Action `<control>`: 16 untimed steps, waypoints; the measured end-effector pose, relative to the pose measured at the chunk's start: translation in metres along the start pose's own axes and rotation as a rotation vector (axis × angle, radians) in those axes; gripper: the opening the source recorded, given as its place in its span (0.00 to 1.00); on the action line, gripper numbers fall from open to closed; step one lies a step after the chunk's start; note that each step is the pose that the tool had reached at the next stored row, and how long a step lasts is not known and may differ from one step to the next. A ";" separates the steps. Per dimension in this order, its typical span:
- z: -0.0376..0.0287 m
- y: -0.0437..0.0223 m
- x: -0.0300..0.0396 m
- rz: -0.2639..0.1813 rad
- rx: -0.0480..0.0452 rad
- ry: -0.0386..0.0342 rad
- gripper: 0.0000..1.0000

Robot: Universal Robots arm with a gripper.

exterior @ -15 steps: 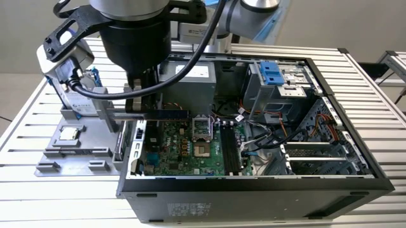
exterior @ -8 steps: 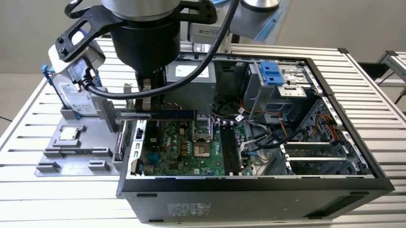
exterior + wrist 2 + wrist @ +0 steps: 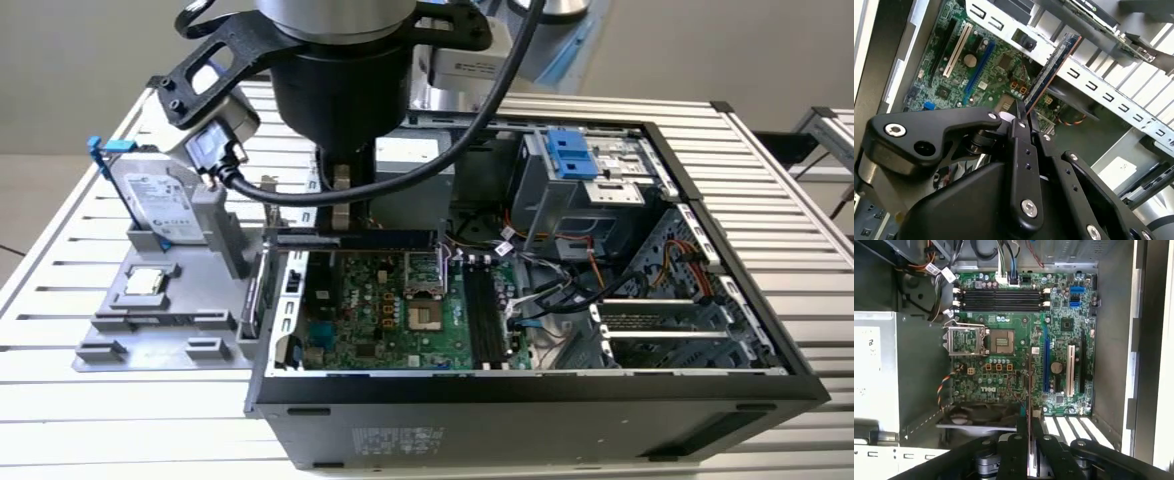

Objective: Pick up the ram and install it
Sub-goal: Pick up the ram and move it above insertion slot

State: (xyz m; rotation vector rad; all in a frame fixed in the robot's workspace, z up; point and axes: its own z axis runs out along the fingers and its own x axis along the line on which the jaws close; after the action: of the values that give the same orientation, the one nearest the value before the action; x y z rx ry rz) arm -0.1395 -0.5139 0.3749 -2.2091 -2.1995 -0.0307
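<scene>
The gripper (image 3: 1023, 119) is clamped on the middle of the ram (image 3: 1051, 67), its black fingers (image 3: 1021, 165) pressed flat against both faces so the stick juts out beyond the tips. From where I stand, in the exterior view, the gripper (image 3: 343, 205) hangs under the thick black arm (image 3: 340, 90) with the ram (image 3: 354, 238) lying level and on edge above the open computer case (image 3: 534, 385), towards the exterior view's left. In the first wrist view the ram (image 3: 1029, 385) is turned edge-on, a thin dark line running out from the gripper (image 3: 1029, 426) over the green motherboard (image 3: 1004, 375). The black slots (image 3: 999, 297) sit at the far end of the board, well apart from the stick, which is not yet seated in any of them. The held middle of the ram is hidden between the fingers, and I cannot tell whether its lower edge touches anything beneath it. Coloured cables (image 3: 561, 285) crowd the case beside the slots (image 3: 487, 315). Outside the case, on the slatted counter (image 3: 120, 420), a grey tray (image 3: 147, 325) holds a hard drive (image 3: 160, 200) standing upright.
</scene>
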 end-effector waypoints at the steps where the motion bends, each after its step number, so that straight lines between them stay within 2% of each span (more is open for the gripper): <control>1: 0.0000 0.0019 0.0003 0.000 0.0001 -0.0001 0.00; 16: 0.0002 0.0311 0.0060 0.000 0.0000 0.0000 0.00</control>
State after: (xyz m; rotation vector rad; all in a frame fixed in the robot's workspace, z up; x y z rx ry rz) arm -0.1084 -0.5081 0.3748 -2.2091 -2.1995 -0.0306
